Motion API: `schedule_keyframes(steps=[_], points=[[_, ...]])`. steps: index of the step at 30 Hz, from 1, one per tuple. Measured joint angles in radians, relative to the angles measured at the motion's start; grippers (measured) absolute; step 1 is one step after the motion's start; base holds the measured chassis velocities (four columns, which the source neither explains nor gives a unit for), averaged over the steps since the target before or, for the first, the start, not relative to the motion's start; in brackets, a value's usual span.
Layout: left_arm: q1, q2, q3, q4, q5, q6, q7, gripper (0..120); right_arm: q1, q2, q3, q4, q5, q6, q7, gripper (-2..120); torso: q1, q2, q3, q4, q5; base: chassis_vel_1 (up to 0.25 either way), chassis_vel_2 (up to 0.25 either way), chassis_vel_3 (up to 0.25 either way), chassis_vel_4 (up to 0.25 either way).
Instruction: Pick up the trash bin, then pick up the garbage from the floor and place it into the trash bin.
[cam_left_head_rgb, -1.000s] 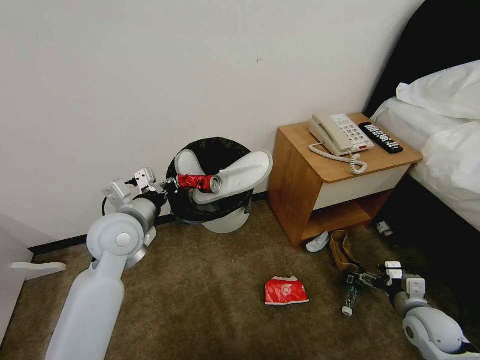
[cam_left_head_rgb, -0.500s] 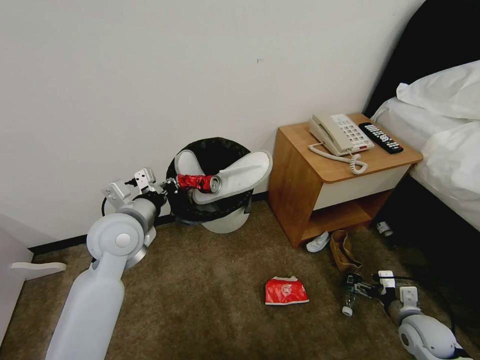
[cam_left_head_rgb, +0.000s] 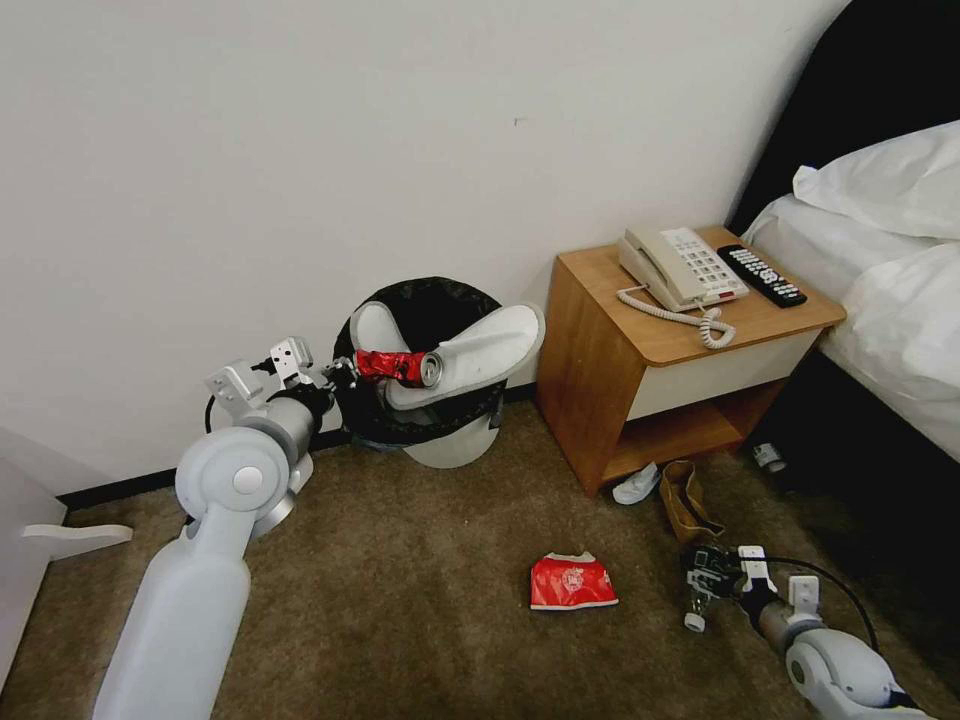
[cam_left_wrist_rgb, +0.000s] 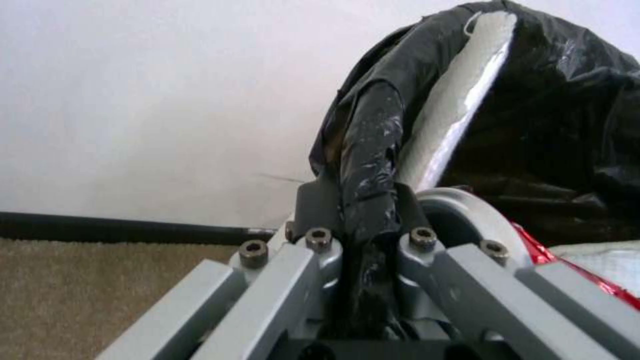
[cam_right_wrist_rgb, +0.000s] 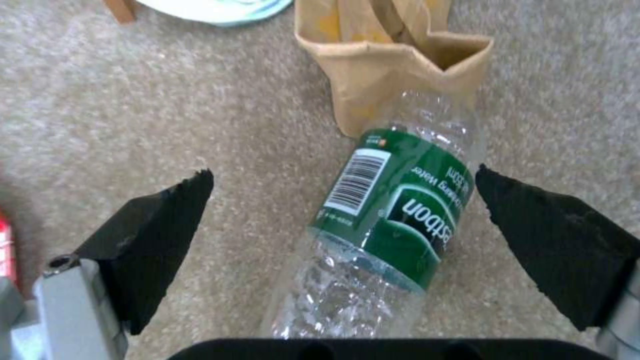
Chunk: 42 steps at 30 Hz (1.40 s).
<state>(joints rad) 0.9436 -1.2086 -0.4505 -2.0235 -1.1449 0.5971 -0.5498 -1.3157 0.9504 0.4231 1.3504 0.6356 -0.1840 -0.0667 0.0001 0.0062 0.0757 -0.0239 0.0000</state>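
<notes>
The trash bin (cam_left_head_rgb: 450, 445), white with a black bag over its rim, is tilted off the carpet by the wall. My left gripper (cam_left_head_rgb: 338, 376) is shut on the bag-covered rim (cam_left_wrist_rgb: 370, 150). Two white slippers (cam_left_head_rgb: 480, 350) and a crushed red can (cam_left_head_rgb: 400, 365) stick out of it. On the floor (cam_left_head_rgb: 400, 570) lies a clear bottle (cam_left_head_rgb: 698, 598) with a green label (cam_right_wrist_rgb: 400, 215). My right gripper (cam_left_head_rgb: 706, 578) hangs low over it, open, its black fingers (cam_right_wrist_rgb: 157, 230) on either side of the bottle. A brown paper bag (cam_left_head_rgb: 688, 500) stands just beyond it, with a flattened red paper cup (cam_left_head_rgb: 572, 582) to the left.
A wooden nightstand (cam_left_head_rgb: 600, 380) with a phone (cam_left_head_rgb: 680, 265) and remote (cam_left_head_rgb: 762, 274) stands right of the bin, and the bed (cam_left_head_rgb: 900, 300) is beyond it. A pale face mask (cam_left_head_rgb: 636, 485) lies at the nightstand's foot. White furniture (cam_left_head_rgb: 30, 530) sits at the left edge.
My right arm has dropped lower and shifted left, bringing its open gripper down around the bottle. The left arm and bin have held still.
</notes>
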Motion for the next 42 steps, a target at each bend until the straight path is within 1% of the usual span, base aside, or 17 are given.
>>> schedule_keyframes(steps=[11, 18, 20, 21, 23, 24, 25, 26, 27, 28, 30, 31, 34, 35, 37, 41, 42], points=[[0.010, 0.008, -0.011, -0.002, 0.000, -0.001, 0.006, 4, 0.087, 0.040, -0.027, -0.130, -0.027, 0.035, 0.001, 100, 0.000, 0.000, 0.000, 0.0001, 0.0000, 0.000, 0.000, 0.000, 0.000], [0.009, 0.006, -0.006, 0.000, 0.004, -0.001, 0.008, 4, 0.107, 0.047, -0.027, -0.169, -0.043, 0.050, 0.005, 100, 0.000, 0.000, 0.000, 0.0000, 0.0000, 0.000, 0.000, 0.000, 0.000], [0.009, 0.003, -0.003, 0.002, 0.006, -0.001, 0.008, 4, 0.110, 0.048, -0.026, -0.177, -0.051, 0.050, 0.012, 92, 0.000, 0.000, 0.000, 0.0000, 0.0000, 0.000, 0.000, 0.000, 0.000], [0.009, 0.003, -0.003, 0.002, 0.006, -0.001, 0.008, 4, 0.110, 0.048, -0.026, -0.177, -0.051, 0.050, 0.012, 92, 0.000, 0.000, 0.000, 0.0000, 0.0000, 0.000, 0.000, 0.000, 0.000], [0.007, 0.001, -0.002, 0.003, 0.007, -0.002, 0.008, 4, 0.110, 0.048, -0.026, -0.185, -0.054, 0.050, 0.014, 79, 0.000, 0.000, 0.000, 0.0000, 0.0000, 0.000, 0.000, 0.000, 0.000], [0.007, 0.001, -0.002, 0.003, 0.007, -0.002, 0.008, 4, 0.110, 0.048, -0.026, -0.185, -0.054, 0.050, 0.014, 79, 0.000, 0.000, 0.000, 0.0000, 0.0000, 0.000, 0.000, 0.000, 0.000], [0.007, 0.001, -0.002, 0.003, 0.007, -0.002, 0.008, 4, 0.111, 0.048, -0.026, -0.189, -0.055, 0.050, 0.014, 73, 0.000, 0.000, 0.000, 0.0000, 0.0000, 0.000, 0.000, 0.000, 0.000], [0.007, 0.001, -0.002, 0.004, 0.008, -0.002, 0.008, 4, 0.111, 0.048, -0.026, -0.191, -0.055, 0.050, 0.013, 72, 0.000, 0.000, 0.000, 0.0000, 0.0000, 0.000, 0.000, 0.000, 0.000], [0.008, 0.001, -0.002, 0.004, 0.009, -0.002, 0.009, 4, 0.113, 0.048, -0.026, -0.196, -0.057, 0.050, 0.013, 65, 0.000, 0.000, 0.000, -0.0001, 0.0000, 0.000, 0.000, 0.000, 0.000], [0.008, 0.001, -0.002, 0.004, 0.009, -0.002, 0.009, 4, 0.113, 0.048, -0.026, -0.196, -0.057, 0.050, 0.013, 65, 0.000, 0.000, 0.000, -0.0001, 0.0000, 0.000, 0.000, 0.000, 0.000], [0.008, 0.001, -0.003, 0.005, 0.009, -0.002, 0.010, 4, 0.115, 0.049, -0.025, -0.197, -0.058, 0.050, 0.012, 57, 0.000, 0.000, 0.000, 0.0000, 0.0000, 0.000, 0.000, 0.000, 0.000], [0.008, 0.001, -0.003, 0.005, 0.009, -0.002, 0.010, 4, 0.115, 0.049, -0.025, -0.197, -0.058, 0.050, 0.012, 57, 0.000, 0.000, 0.000, 0.0000, 0.0000, 0.000, 0.000, 0.000, 0.000], [0.008, -0.002, -0.004, 0.006, 0.011, -0.002, 0.010, 4, 0.117, 0.049, -0.025, -0.197, -0.058, 0.052, 0.009, 40, 0.000, 0.000, 0.000, 0.0000, -0.0001, 0.000, 0.000, 0.000, 0.000], [0.008, -0.002, -0.004, 0.006, 0.011, -0.002, 0.010, 4, 0.117, 0.049, -0.025, -0.197, -0.058, 0.052, 0.009, 40, 0.000, 0.000, 0.000, 0.0000, -0.0001, 0.000, 0.000, 0.000, 0.000], [0.008, -0.004, -0.004, 0.007, 0.012, -0.002, 0.011, 4, 0.118, 0.049, -0.023, -0.197, -0.061, 0.056, 0.006, 31, 0.000, 0.000, 0.000, 0.0000, 0.0000, 0.000, 0.000, 0.000, 0.000], [0.008, -0.005, -0.004, 0.009, 0.013, -0.003, 0.011, 4, 0.117, 0.046, -0.019, -0.193, -0.064, 0.059, 0.004, 26, 0.000, 0.000, 0.000, 0.0000, 0.0002, 0.000, 0.000, 0.000, 0.000], [0.008, -0.005, -0.004, 0.009, 0.013, -0.003, 0.011, 4, 0.113, 0.042, -0.014, -0.187, -0.069, 0.061, 0.001, 22, 0.000, 0.000, 0.000, 0.0000, 0.0003, 0.000, 0.000, 0.000, 0.000]])
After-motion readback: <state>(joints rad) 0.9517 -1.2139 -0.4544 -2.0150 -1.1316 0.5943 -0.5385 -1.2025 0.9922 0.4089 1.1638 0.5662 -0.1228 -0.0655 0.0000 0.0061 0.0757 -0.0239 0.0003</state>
